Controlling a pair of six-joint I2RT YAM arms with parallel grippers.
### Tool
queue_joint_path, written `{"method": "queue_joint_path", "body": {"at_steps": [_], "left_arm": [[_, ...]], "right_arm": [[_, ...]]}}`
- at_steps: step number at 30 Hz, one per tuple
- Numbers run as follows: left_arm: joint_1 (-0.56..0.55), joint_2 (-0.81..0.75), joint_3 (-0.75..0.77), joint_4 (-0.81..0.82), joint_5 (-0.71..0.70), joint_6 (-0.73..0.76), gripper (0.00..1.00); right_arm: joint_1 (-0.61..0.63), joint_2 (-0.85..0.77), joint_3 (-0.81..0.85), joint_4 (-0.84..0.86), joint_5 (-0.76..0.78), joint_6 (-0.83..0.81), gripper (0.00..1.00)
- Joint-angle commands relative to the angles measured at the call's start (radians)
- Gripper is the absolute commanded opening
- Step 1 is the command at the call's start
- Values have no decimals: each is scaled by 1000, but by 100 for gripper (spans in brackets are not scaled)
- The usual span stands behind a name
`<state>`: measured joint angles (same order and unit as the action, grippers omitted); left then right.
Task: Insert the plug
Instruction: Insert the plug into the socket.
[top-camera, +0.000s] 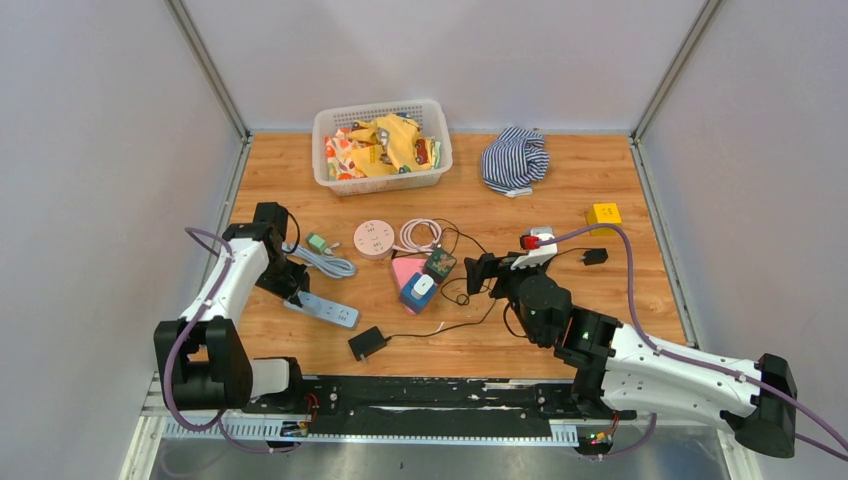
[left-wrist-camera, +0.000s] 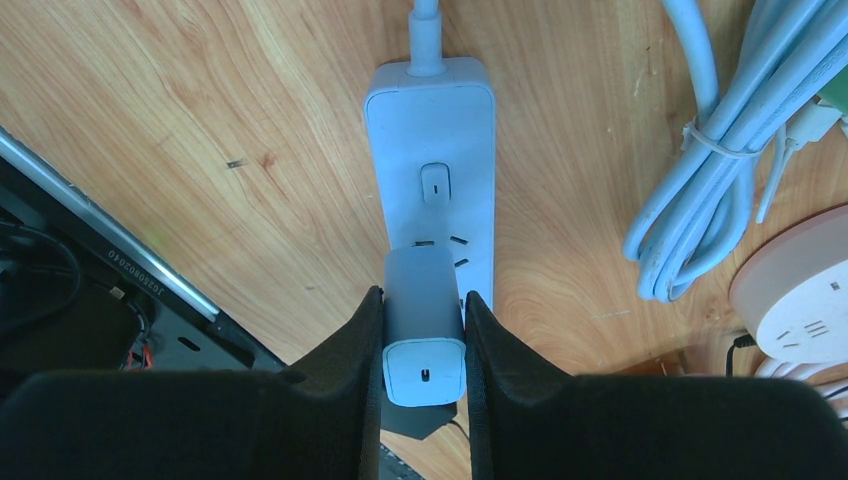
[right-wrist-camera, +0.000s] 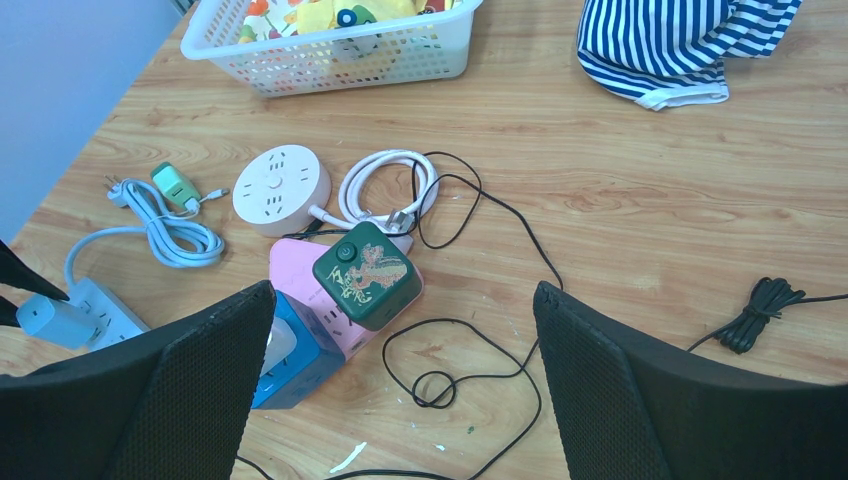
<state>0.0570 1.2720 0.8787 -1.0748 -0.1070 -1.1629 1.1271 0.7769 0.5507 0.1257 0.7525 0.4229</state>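
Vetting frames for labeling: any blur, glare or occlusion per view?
Top external: even light, soft shadows, sharp. Left wrist: left gripper dark and soft across the bottom; plug and power strip crisp. Right wrist: right gripper, open, hides both lower corners; table sharp.

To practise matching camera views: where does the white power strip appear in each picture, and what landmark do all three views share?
Top view: the power strip lies lower left, near the arm bases.
Left wrist view: power strip at centre, its near end under the white charger gripped by the left claw.
Right wrist view: power strip at the far left edge, partly hidden.
Shared landmark: the coiled pale cable beside it.
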Motion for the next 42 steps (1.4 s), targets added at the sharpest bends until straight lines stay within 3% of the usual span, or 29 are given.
{"method": "queue_joint_path", "body": {"at_steps": [1,34,42], "left_arm": [[6,26,-14,-5,22,-11,0],[6,136,-38,-5,12,3,0],[5,87,-35,-6,19,16,0]], "right_arm": [[-11,-2,1,-12,16,12,99],[-11,40,12,-8,13,2,99],[-11,26,-3,-8,19,8,99]]}}
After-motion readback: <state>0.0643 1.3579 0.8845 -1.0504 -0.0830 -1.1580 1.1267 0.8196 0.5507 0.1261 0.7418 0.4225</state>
